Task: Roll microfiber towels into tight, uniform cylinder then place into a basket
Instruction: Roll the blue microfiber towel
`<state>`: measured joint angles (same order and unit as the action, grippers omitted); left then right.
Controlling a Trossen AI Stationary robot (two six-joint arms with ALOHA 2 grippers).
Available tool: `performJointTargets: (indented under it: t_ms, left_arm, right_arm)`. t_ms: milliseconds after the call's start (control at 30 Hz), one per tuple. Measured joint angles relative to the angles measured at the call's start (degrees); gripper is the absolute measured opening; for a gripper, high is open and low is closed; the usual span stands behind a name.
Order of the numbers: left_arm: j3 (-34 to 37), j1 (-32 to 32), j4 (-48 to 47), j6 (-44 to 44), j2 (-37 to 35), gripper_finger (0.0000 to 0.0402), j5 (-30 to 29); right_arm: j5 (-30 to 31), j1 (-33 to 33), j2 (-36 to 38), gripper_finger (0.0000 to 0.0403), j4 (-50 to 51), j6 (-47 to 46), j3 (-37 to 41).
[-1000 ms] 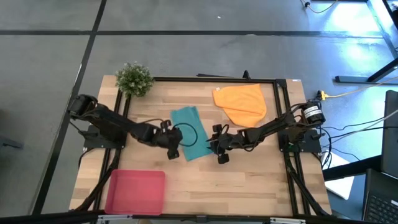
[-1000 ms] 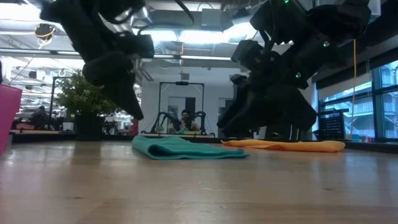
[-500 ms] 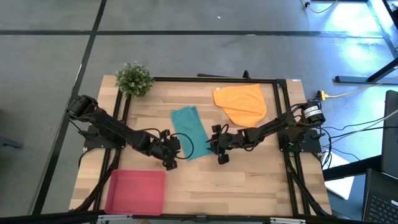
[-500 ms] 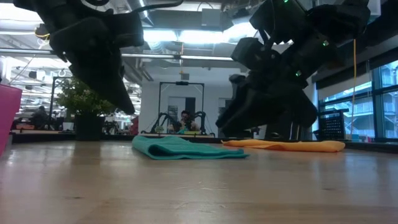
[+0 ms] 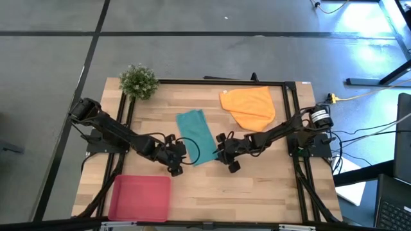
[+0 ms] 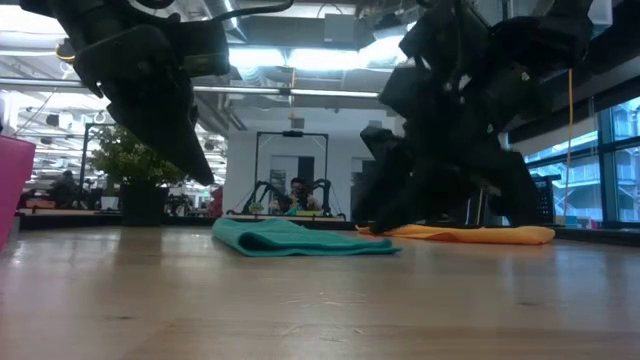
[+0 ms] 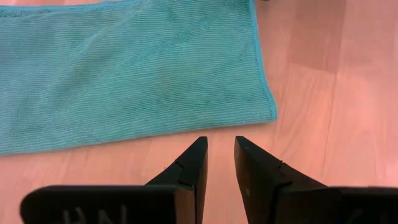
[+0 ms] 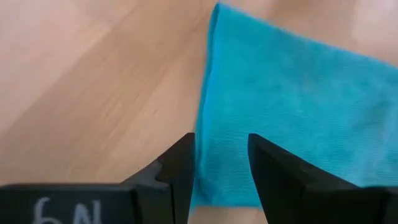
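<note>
The teal towel lies flat and unrolled on the middle of the table. The orange towel lies spread at the far right. The red-pink basket stands at the near left. My left gripper hovers just off the teal towel's near end, fingers a narrow gap apart with nothing between them. My right gripper is open and slants down at the towel's near right corner, which shows between its fingers. In the low view the right gripper reaches almost to the table. My right gripper stands with its two fingers over the teal towel's near right corner, slanting down from the table's right. Whether the fingertips touch the cloth I cannot tell. The towel lies flat on the table.
A small green potted plant stands at the far left corner. Black frame rails run along the table's sides. Bare wood lies between the teal towel and the basket and along the near edge.
My left gripper has drawn back from over the teal towel toward the table's near left and stopped just off the towel's near end. My right gripper has stayed in place but rolled its wrist and tipped lower toward the towel's corner. The towel has not moved.
</note>
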<state>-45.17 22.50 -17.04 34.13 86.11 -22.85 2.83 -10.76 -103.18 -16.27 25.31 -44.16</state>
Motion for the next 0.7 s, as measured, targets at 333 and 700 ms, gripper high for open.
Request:
performJointTargets:
  t_ms: [333, 700]
  left_arm:
    - [0.0, 0.0, 0.0, -0.1, 0.0, 0.0072, 0.0]
    - [0.0, 0.0, 0.0, -0.1, 0.0, 0.0072, -0.4]
  right_arm:
    - [0.1, 0.0, -3.0, 0.0149, -0.8, 0.7, 0.0]
    - [2.9, -0.1, -3.7, 0.0057, -0.9, 0.3, -0.1]
